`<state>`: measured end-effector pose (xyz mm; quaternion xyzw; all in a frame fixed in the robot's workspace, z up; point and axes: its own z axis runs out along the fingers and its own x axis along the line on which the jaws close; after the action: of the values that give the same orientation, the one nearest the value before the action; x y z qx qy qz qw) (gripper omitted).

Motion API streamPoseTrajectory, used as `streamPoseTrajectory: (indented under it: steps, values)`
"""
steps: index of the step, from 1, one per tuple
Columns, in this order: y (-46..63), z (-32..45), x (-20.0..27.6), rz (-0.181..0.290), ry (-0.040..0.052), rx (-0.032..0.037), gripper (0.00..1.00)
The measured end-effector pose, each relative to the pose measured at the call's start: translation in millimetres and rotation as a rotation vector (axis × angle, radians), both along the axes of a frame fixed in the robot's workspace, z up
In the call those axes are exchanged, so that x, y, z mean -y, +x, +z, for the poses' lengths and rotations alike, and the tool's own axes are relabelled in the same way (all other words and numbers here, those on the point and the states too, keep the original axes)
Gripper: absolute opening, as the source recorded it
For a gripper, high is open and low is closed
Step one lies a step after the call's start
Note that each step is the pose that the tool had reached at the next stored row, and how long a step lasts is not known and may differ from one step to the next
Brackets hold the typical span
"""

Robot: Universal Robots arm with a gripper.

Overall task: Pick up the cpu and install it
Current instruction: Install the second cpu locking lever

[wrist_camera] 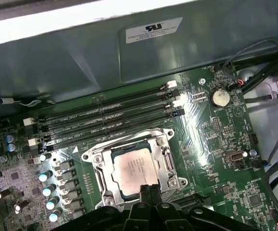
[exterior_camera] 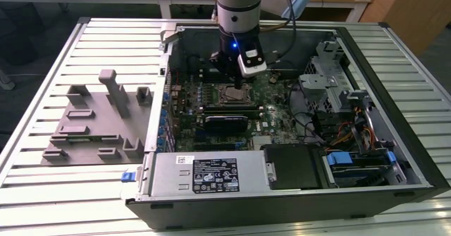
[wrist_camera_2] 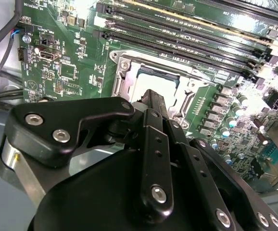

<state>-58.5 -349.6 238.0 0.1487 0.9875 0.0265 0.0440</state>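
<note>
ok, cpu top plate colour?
Silvery-grey cpu lid, clearest in the first wrist view.

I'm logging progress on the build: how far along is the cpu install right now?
The cpu already lies in the motherboard socket, inside its metal frame, so pickup and placement look done. The end effector hangs right over the chip's edge; it does not grip the chip, but whether it touches it cannot be told. What is left: nothing shows the chip confirmed seated or the arm clear.

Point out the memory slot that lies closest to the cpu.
It is the memory slot running right beside the metal frame around the cpu. The other three long black slots lie beyond it, toward the case wall.
</note>
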Motion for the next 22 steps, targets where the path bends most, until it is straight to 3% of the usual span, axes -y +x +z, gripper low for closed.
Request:
streamPoseTrajectory:
  steps: [15, 22]
  values:
    - [0.0, 0.0, 5.0, 0.000, -0.0001, 0.0000, 0.11]
    - [0.0, 0.0, 11.5, 0.002, -0.0001, 0.0000, 0.11]
